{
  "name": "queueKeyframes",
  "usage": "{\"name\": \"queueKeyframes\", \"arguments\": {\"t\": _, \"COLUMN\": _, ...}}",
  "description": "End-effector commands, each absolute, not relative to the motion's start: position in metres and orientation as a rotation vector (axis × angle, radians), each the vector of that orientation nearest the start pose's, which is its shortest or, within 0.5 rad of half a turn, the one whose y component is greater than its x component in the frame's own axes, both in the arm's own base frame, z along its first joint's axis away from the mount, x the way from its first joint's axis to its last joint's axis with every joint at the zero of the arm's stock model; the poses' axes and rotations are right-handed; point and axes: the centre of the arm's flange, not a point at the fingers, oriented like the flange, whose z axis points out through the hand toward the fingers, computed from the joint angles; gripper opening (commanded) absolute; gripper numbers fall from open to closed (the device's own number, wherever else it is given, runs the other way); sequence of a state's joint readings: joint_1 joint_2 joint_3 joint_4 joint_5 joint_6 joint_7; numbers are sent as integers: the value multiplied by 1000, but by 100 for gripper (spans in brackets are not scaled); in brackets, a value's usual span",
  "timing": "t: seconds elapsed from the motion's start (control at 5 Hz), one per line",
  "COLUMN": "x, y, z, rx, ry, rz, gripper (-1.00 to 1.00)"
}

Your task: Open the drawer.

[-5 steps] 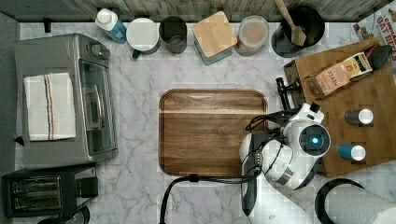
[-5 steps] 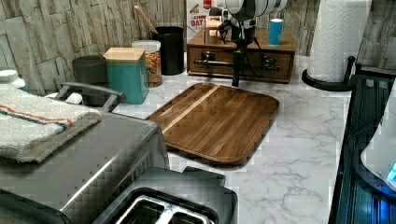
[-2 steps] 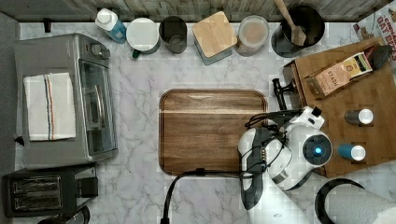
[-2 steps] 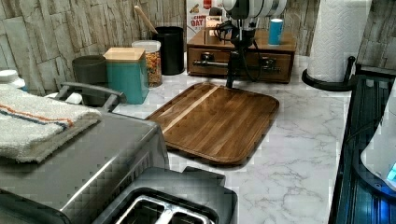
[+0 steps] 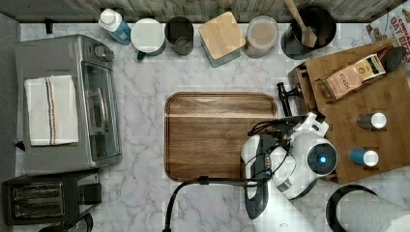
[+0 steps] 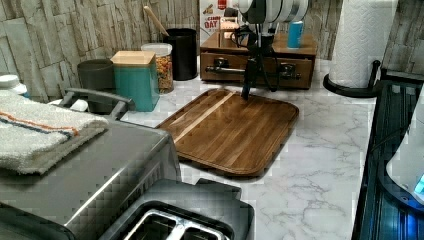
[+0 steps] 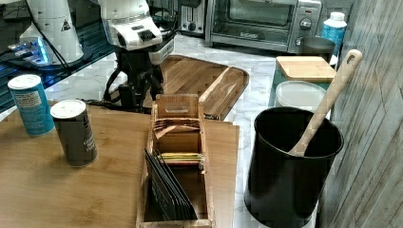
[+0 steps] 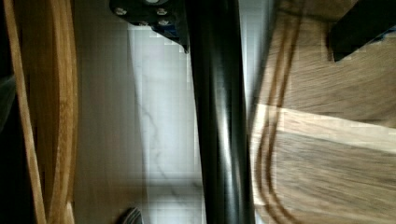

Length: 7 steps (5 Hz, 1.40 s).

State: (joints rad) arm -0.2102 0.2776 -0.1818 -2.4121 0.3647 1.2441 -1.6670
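My gripper (image 6: 248, 75) hangs in front of the drawer (image 6: 260, 67), fingers straddling its black bar handle (image 8: 219, 121): in the wrist view one finger (image 8: 154, 16) sits beside the bar and the other (image 8: 362, 23) is well off it, so the fingers are spread, not clamped. The drawer sits under the bamboo organiser at the left view's far counter edge, beyond the cutting board (image 5: 220, 135).
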Motion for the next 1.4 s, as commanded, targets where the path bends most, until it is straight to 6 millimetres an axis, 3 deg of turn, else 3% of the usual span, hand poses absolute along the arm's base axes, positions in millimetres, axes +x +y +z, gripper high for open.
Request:
{"name": "queueKeyframes", "arguments": {"t": 0.2, "x": 401, "y": -44, "z": 194, "rx": -2953, "ry": -629, "rz": -158, "gripper": 100}}
{"name": "queueKeyframes", "arguments": {"t": 0.8, "x": 375, "y": 30, "z": 194, "rx": -2895, "ry": -589, "rz": -26, "gripper": 100}}
{"name": "queueKeyframes", "arguments": {"t": 1.4, "x": 362, "y": 109, "z": 205, "rx": -2953, "ry": -340, "rz": 15, "gripper": 100}}
